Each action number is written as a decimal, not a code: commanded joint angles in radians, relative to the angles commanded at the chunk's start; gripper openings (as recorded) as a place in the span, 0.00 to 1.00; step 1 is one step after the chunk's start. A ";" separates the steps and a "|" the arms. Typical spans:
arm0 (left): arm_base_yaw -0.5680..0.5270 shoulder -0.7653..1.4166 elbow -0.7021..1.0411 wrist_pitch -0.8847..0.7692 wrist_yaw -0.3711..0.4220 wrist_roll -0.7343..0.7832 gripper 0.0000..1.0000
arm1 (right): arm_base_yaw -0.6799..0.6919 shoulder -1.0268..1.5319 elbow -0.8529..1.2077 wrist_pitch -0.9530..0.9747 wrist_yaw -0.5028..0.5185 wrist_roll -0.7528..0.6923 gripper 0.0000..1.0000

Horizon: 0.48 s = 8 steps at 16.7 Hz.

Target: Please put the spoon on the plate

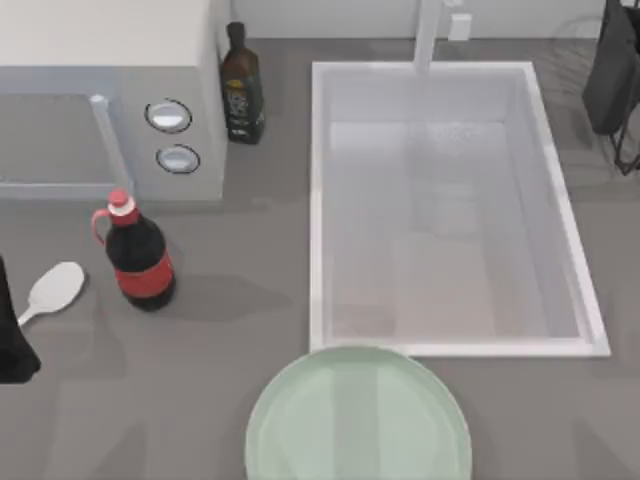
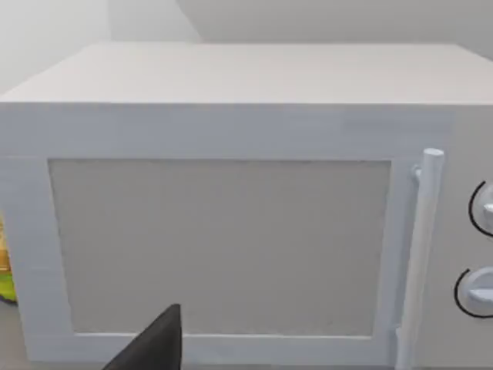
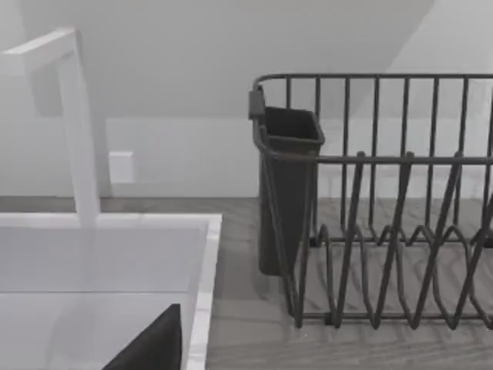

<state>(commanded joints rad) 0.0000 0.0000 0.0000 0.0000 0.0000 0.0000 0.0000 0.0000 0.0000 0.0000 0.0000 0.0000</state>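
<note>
The small white spoon (image 1: 55,288) lies on the grey counter at the left, its bowl toward the cola bottle. Its handle runs down-left to the dark shape of my left gripper (image 1: 12,345) at the top view's left edge. I cannot tell whether the two touch. The large pale mint-green plate (image 1: 358,425) sits at the front middle, partly cut off by the lower edge, with nothing on it. A dark part of my left gripper (image 2: 154,347) shows in front of the microwave door. A dark part of my right gripper (image 3: 154,343) shows over the sink's corner.
A cola bottle (image 1: 140,262) stands just right of the spoon. Behind it sits a white microwave (image 1: 110,100), with a dark bottle (image 1: 242,85) beside it. A white sink (image 1: 445,210) with a faucet (image 1: 428,30) fills the right middle. A dark dish rack (image 1: 610,80) stands at the back right.
</note>
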 joint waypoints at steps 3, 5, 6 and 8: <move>0.002 0.011 0.011 -0.009 0.000 0.007 1.00 | 0.000 0.000 0.000 0.000 0.000 0.000 1.00; 0.009 0.064 0.061 -0.052 -0.001 0.037 1.00 | 0.000 0.000 0.000 0.000 0.000 0.000 1.00; 0.013 0.107 0.098 -0.084 -0.002 0.060 1.00 | 0.000 0.000 0.000 0.000 0.000 0.000 1.00; 0.025 0.224 0.190 -0.167 -0.001 0.119 1.00 | 0.000 0.000 0.000 0.000 0.000 0.000 1.00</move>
<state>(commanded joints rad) 0.0246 0.2237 0.1905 -0.1671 -0.0014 0.1189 0.0000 0.0000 0.0000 0.0000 0.0000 0.0000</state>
